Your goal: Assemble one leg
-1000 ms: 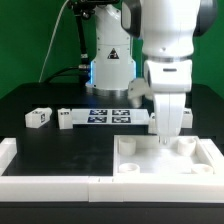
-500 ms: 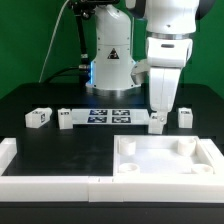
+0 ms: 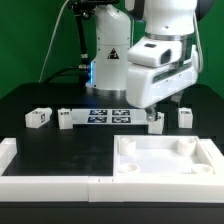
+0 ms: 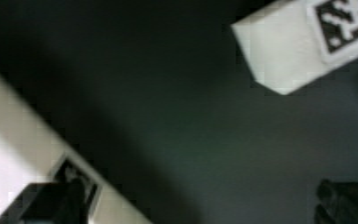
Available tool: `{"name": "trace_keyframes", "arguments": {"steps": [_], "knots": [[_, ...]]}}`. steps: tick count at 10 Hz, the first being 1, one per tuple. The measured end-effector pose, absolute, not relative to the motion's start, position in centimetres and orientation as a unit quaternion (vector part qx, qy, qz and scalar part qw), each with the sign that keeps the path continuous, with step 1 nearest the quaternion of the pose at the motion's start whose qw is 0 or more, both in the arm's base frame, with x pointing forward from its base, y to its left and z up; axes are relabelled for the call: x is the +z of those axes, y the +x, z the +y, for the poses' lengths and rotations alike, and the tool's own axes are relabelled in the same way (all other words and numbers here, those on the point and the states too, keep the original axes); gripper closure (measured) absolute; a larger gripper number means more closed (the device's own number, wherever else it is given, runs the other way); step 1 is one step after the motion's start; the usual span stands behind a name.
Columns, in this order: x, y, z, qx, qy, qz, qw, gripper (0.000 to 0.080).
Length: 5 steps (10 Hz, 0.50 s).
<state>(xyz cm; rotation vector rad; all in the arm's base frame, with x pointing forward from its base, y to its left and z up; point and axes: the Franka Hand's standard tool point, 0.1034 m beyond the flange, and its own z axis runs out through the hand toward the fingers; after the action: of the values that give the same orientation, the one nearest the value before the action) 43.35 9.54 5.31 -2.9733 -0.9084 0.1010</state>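
Several small white legs with marker tags stand on the black table: two at the exterior view's left (image 3: 38, 118) (image 3: 65, 119), one (image 3: 156, 122) just under my gripper (image 3: 151, 110), and one at the right (image 3: 185, 117). The large white tray (image 3: 150, 160) with round corner sockets lies in front. My gripper hangs turned above the table behind the tray. In the wrist view a tagged leg (image 4: 306, 42) lies ahead of my gripper (image 4: 202, 200), apart from it. The fingers (image 4: 55, 196) stand wide apart with only dark table between them.
The marker board (image 3: 110, 115) lies flat between the left legs and my gripper. A white L-shaped fence (image 3: 50, 178) runs along the front and left. The robot base (image 3: 108, 65) stands at the back. The tray's white edge shows in the wrist view (image 4: 12, 140).
My gripper has lifted off the tray's far right corner, moved back toward the leg behind the tray, and the hand has turned. The tray and legs have not moved.
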Motion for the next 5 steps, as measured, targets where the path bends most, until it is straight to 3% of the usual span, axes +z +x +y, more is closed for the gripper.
{"name": "trace_keyframes", "arguments": {"steps": [2, 5], "knots": [[5.1, 41.2, 10.9, 0.043, -0.983, -0.175, 0.011, 0.015], [5.3, 41.0, 12.3, 0.049, -0.997, 0.051, 0.025, 0.015]]}}
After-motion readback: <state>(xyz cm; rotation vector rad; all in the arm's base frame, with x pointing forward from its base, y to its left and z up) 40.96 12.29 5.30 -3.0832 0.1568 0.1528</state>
